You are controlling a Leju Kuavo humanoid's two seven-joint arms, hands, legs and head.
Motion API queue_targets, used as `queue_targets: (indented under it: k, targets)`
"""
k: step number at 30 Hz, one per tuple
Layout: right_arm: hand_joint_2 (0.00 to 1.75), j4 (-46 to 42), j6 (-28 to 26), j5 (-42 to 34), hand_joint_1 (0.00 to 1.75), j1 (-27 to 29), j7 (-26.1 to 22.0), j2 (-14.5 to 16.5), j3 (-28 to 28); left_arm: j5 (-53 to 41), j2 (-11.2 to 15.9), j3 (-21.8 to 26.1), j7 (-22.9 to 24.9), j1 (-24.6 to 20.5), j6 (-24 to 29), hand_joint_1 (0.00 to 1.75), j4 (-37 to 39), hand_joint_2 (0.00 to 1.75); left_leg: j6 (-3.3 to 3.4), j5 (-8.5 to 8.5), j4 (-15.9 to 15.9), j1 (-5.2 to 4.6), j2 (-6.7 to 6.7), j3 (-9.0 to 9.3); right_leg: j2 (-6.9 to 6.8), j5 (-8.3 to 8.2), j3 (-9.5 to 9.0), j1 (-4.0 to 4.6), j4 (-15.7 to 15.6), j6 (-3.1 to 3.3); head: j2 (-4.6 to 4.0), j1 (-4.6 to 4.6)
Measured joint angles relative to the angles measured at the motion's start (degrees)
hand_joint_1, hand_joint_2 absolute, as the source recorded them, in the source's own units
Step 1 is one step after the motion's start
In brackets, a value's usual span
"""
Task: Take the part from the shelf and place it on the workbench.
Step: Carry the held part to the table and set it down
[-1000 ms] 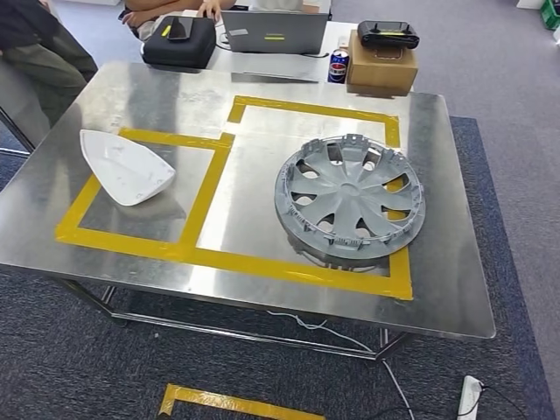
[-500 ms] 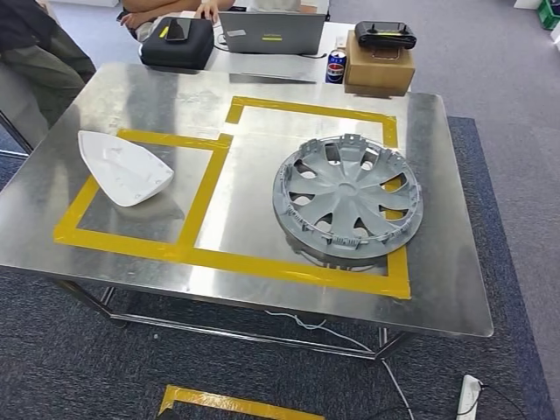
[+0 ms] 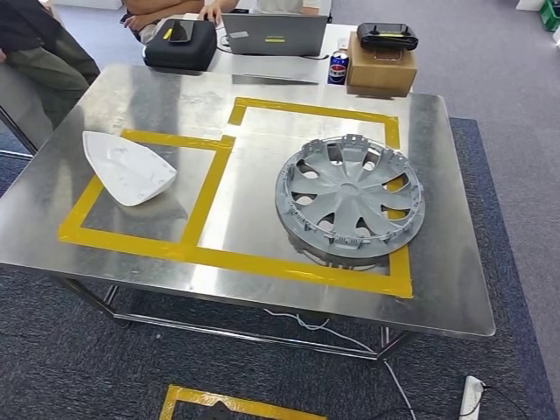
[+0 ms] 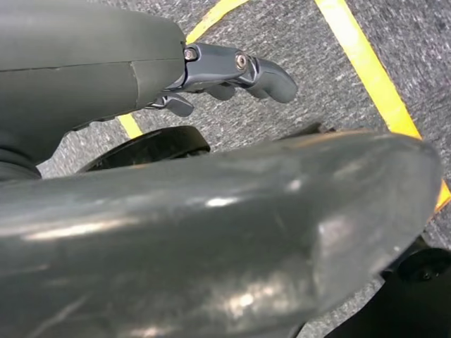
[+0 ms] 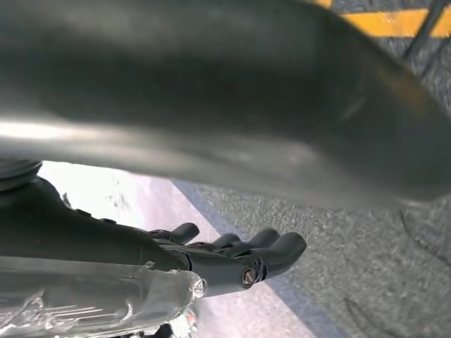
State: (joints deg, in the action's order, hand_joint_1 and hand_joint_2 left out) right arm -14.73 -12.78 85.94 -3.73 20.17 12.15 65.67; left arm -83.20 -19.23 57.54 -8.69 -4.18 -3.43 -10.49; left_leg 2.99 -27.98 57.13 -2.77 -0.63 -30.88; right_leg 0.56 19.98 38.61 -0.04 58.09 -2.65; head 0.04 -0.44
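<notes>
Sheet-metal surface (image 3: 132, 96) on a thin metal frame spans the head view, marked with yellow tape (image 3: 205, 197) into two adjoining rectangles. Inside the left rectangle, near the surface's left edge, lies a white, pointed plastic shell part (image 3: 127, 168), flat on the metal with its tip toward the left edge. Inside the right rectangle, toward the right edge, sits a round grey plastic wheel cover with curved spokes (image 3: 350, 198); its rim overlaps the tape on the right side and it rests slightly tilted, well apart from the white part.

Beyond the far edge stands a second table with a black zipped case (image 3: 180, 44) at the left, an open grey laptop (image 3: 274, 33) beside it, a blue drinks can (image 3: 338, 66), and a brown cardboard box (image 3: 381, 67) with a black controller (image 3: 388, 35) on top. A person's arms (image 3: 155, 12) rest at that far table, and another person's leg (image 3: 46, 61) shows by the far left corner.

Grey carpet lies below, with a white power strip (image 3: 469, 395) at the lower right.

In the left wrist view the left hand (image 4: 228, 70) hangs over taped carpet, fingers nearly straight and holding nothing. In the right wrist view the right hand (image 5: 239, 257) likewise hangs with fingers extended, close together, holding nothing.
</notes>
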Motion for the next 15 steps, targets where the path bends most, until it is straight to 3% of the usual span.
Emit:
queue_targets:
  k: [2,4,6,7,8,9,12,13,15]
  targets:
    - [0.00,0.74,2.69,-0.18,0.00,0.10,-2.47,0.05,-1.04,0.35,-0.03,-0.09,0.63,-0.06,-0.70,0.00,0.00,0.00,0.36,0.67,-0.28,0.23,0.22,-0.05,0.03,0.81,0.48,0.03,0.77,-0.30,0.00,0.05]
    - [0.00,1.11,5.23,0.66,0.00,0.28,-3.68,-0.07,-2.91,1.27,-0.03,-0.08,1.47,-0.13,-1.67,0.00,0.00,0.00,0.70,1.15,-0.52,0.45,0.45,-0.28,-0.02,4.85,1.94,0.12,5.22,-0.45,0.00,0.25]
    - [0.00,1.29,5.23,1.03,0.00,0.48,-4.53,-0.21,-5.24,2.62,-0.02,0.05,1.77,-0.13,-2.32,0.00,0.00,0.00,0.84,1.45,-0.52,0.26,0.58,-0.73,-0.10,9.99,3.85,0.13,12.94,-0.31,0.00,0.37]
    - [0.00,1.39,4.89,0.71,0.00,0.55,-5.91,-0.26,-5.96,3.48,-0.01,0.25,1.63,-0.14,-2.56,0.00,0.00,0.00,0.86,1.62,-0.51,0.10,0.64,-0.98,-0.11,11.52,4.19,0.16,15.78,-0.14,0.00,0.35]
    - [0.00,1.48,4.79,0.22,0.00,0.58,-7.15,-0.27,-6.38,4.49,-0.01,0.59,1.20,-0.14,-2.74,0.00,0.00,0.00,0.86,1.82,-0.50,-0.05,0.69,-1.22,-0.11,11.99,3.54,0.24,16.68,0.12,0.00,0.35]
    - [0.00,1.57,5.09,-0.49,0.00,0.54,-7.89,-0.27,-6.61,5.25,-0.01,1.01,0.48,-0.13,-2.62,0.00,0.00,0.00,0.85,1.99,-0.49,-0.18,0.71,-1.40,-0.11,11.44,1.72,0.37,15.25,0.42,0.00,0.34]
    - [0.00,1.87,6.96,-3.41,0.00,0.19,-8.23,-0.26,-6.74,5.06,-0.02,1.66,-2.84,-0.14,1.08,0.00,0.00,0.00,0.52,2.45,-0.46,-0.34,0.70,-1.65,-0.16,9.05,-6.66,1.05,3.97,1.58,0.00,0.32]
    - [0.00,1.96,7.02,-3.65,0.00,0.10,-8.71,-0.26,-6.69,4.62,0.00,1.64,-3.55,-0.16,2.72,0.00,0.00,0.00,0.27,2.64,-0.43,-0.33,0.72,-1.72,-0.19,8.86,-8.23,1.26,1.46,1.86,0.00,0.32]
    - [0.00,2.05,5.99,-2.82,0.00,0.08,-9.56,-0.25,-6.84,4.41,0.04,1.62,-2.90,-0.29,4.44,0.00,0.00,0.00,-0.28,3.11,-0.39,-0.28,0.78,-1.87,-0.20,8.56,-8.86,1.48,0.04,2.17,0.00,0.29]
